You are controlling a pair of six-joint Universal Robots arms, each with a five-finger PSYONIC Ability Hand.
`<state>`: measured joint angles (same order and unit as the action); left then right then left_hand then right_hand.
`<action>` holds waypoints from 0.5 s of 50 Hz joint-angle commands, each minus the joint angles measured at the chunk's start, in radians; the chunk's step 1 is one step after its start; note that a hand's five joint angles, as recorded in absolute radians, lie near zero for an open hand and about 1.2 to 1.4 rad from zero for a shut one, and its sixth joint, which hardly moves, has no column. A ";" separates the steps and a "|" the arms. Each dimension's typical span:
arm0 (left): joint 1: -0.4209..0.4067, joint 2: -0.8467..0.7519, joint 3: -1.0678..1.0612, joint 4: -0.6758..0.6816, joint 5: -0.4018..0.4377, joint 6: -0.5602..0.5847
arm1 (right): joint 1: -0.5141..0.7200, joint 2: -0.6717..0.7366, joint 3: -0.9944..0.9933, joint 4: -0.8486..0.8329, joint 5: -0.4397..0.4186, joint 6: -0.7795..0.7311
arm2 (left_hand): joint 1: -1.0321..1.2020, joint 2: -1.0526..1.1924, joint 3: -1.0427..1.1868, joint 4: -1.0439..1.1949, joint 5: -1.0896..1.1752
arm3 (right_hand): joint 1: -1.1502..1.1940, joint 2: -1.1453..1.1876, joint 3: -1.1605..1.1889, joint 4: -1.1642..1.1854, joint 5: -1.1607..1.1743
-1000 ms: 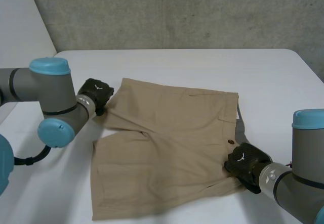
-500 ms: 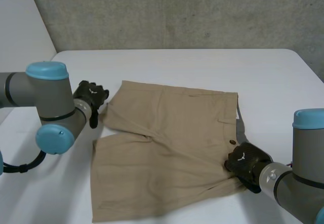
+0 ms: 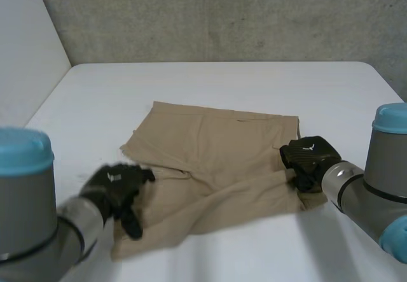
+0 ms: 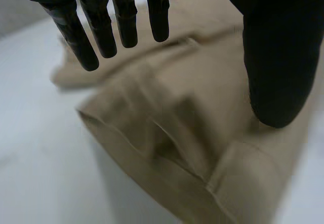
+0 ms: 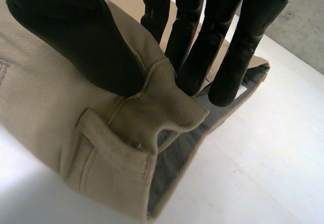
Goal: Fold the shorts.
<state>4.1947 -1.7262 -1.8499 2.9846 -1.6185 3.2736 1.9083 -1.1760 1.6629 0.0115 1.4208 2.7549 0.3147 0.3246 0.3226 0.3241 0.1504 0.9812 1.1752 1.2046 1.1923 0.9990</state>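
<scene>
Pinching the waistband (image 5: 169,105) of the tan shorts (image 3: 216,161) between thumb and fingers, my right hand (image 3: 308,161) hides that right edge, while my left hand (image 3: 117,190), fingers straight and grasping nothing, hangs over the near left leg, covering part of it, on the white table (image 3: 210,84).

A white table (image 3: 210,84) is seen across the scene, its top plain and matte, with rounded far corners. Its far edge is backed by a grey concrete wall (image 3: 222,14), mottled with faint blotches and small pits. A plain white wall (image 3: 25,53) is seen along the table's left side, joined to the concrete one behind the far left corner.
</scene>
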 commanded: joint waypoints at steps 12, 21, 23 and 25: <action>-0.042 -0.007 -0.054 -0.024 0.003 0.000 | 0.003 0.004 0.014 -0.007 -0.002 0.012 | 0.477 0.467 0.469 0.467 0.467 | 0.415 0.221 0.192 0.204 0.223; -0.044 0.004 -0.006 0.019 -0.006 0.032 | 0.005 -0.011 0.002 0.005 0.000 -0.050 | 1.082 1.072 1.074 1.072 1.071 | 0.415 0.221 0.192 0.204 0.223; -0.042 -0.003 0.049 0.063 -0.006 0.083 | 0.008 -0.019 -0.002 0.007 0.004 -0.101 | 1.082 1.072 1.074 1.072 1.071 | 0.415 0.221 0.192 0.204 0.223; -0.038 -0.013 0.096 0.099 -0.008 0.132 | 0.008 -0.031 -0.008 0.002 0.001 -0.162 | 1.082 1.072 1.074 1.072 1.071 | 0.415 0.221 0.192 0.204 0.223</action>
<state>4.1497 -1.7277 -1.8662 2.9946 -1.6255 3.3029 1.9118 -1.1821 1.6709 0.0117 1.4201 2.7283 1.1339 1.1875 1.1818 1.1959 0.9735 0.9812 1.1752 1.2046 1.1923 0.9990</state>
